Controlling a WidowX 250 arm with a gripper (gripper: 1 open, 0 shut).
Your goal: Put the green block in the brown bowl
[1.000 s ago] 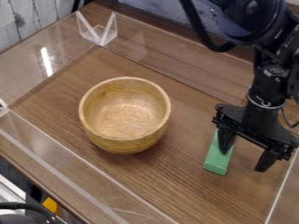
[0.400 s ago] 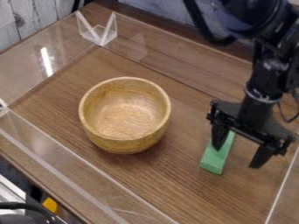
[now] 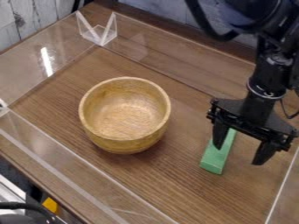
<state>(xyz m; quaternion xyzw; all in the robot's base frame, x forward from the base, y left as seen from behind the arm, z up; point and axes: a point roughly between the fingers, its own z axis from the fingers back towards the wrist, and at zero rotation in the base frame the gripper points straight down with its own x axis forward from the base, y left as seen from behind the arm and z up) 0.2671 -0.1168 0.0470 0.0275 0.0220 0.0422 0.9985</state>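
Note:
The green block (image 3: 215, 158) lies on the wooden table at the right, its far end between my fingers. My gripper (image 3: 243, 145) points down over that end and is open, one black finger (image 3: 221, 136) left of the block and the other to its right, neither clamping it. The brown bowl (image 3: 125, 113) stands empty left of centre, well apart from the block and gripper.
Clear acrylic walls (image 3: 70, 179) ring the table, with a folded clear corner piece (image 3: 97, 28) at the back left. The table's right edge runs close behind the gripper. Black cables (image 3: 222, 31) hang from the arm at the top right.
The gripper has rolled slightly about its vertical axis and stayed open over the block's far end. The block has shifted slightly to the left, and the bowl stays where it was.

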